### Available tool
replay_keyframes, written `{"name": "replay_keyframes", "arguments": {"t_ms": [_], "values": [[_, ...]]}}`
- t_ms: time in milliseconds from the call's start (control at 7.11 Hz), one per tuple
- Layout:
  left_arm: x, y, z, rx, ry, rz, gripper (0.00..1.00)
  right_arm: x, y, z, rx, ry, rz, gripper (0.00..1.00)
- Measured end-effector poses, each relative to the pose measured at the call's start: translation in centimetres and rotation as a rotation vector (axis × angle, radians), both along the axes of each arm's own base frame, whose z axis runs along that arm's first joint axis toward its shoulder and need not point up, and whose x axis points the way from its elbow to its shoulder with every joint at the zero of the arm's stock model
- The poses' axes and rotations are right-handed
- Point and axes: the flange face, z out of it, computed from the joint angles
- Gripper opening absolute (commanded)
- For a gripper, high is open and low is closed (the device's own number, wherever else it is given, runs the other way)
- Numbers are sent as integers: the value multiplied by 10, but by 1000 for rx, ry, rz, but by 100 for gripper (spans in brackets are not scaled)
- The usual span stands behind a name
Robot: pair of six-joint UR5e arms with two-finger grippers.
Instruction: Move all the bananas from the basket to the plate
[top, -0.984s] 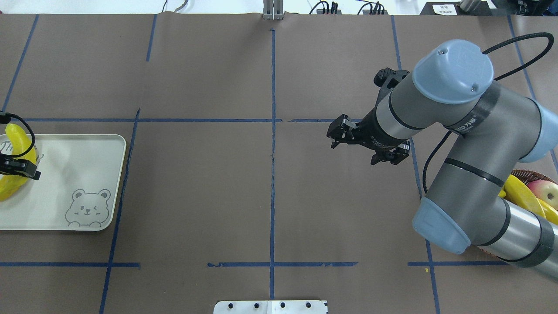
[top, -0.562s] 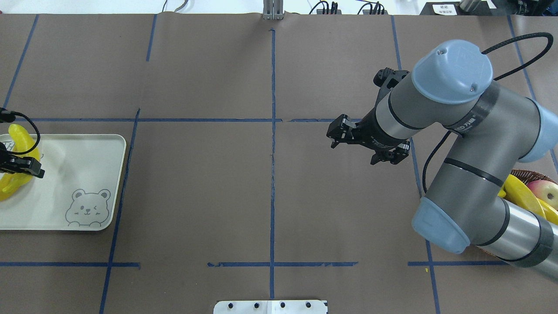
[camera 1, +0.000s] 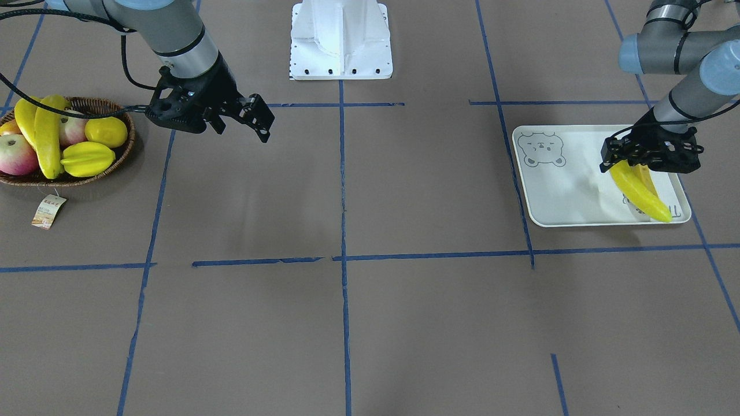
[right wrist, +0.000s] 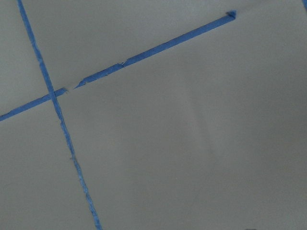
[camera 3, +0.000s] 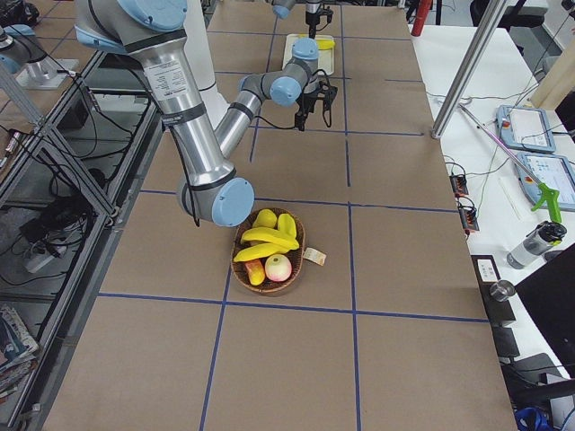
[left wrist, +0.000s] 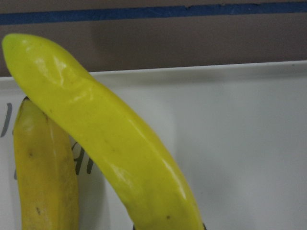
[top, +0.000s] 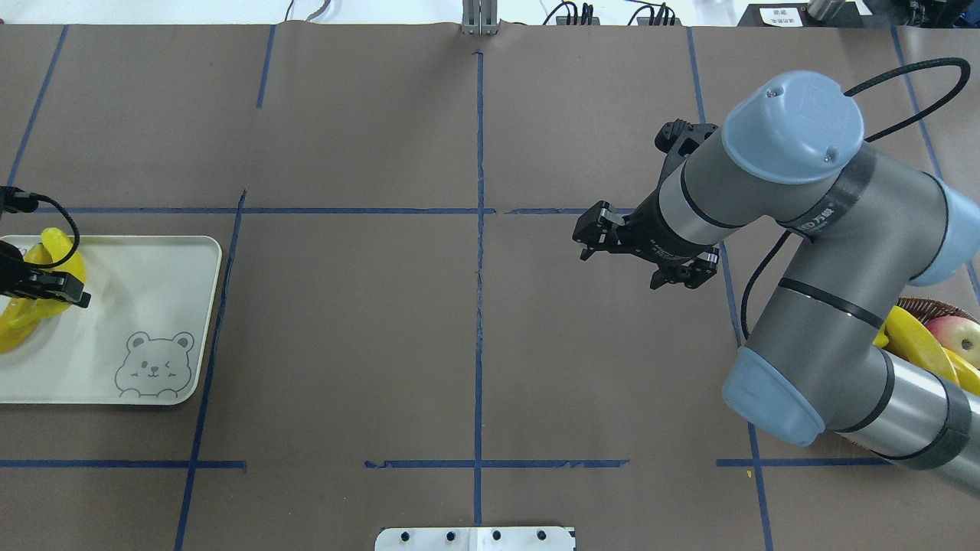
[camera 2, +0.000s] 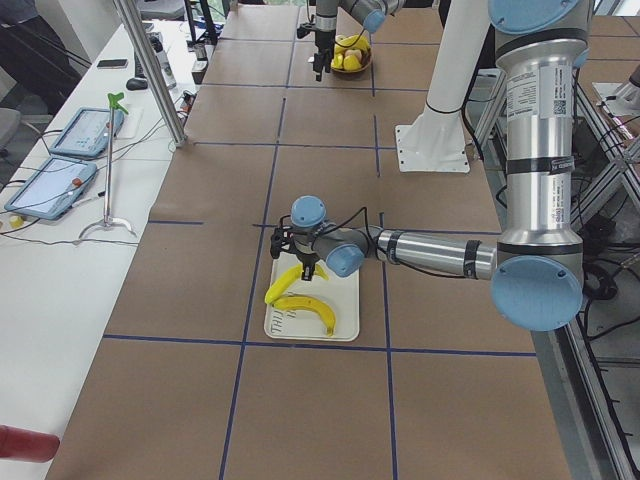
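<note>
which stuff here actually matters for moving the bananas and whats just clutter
Part of the job:
- banana held by the left end effector
- darker banana lying on the plate
- two bananas in the basket

Just lying about:
- apples
- round yellow fruit
- starfruit
- paper tag

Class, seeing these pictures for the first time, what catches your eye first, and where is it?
A bright yellow banana gripped by the left gripper low over the white plate at one end of the table, beside a darker banana lying there. At the other end sits a basket of colourful fruit, the right gripper open and empty beside it.
</note>
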Motion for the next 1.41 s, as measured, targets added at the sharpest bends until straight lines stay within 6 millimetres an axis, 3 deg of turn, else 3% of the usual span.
{"name": "replay_keyframes", "arguments": {"t_ms": [141,281,422,703,984,1406], "values": [[0,2,2,-4,9,11,49,0,0,0,0,1,1,100],[-1,5,4,-5,16,18,57,0,-1,1,0,2,2,100],[-2,6,4,-3,21,21,99,0,-1,1,0,2,2,100],[-2,8,-6,3,46,33,100,3,-2,-1,-2,-3,3,100],[1,7,-36,31,79,44,100,20,-9,6,20,0,-12,100],[24,-14,-90,115,137,58,100,94,19,75,126,67,-138,100]]}}
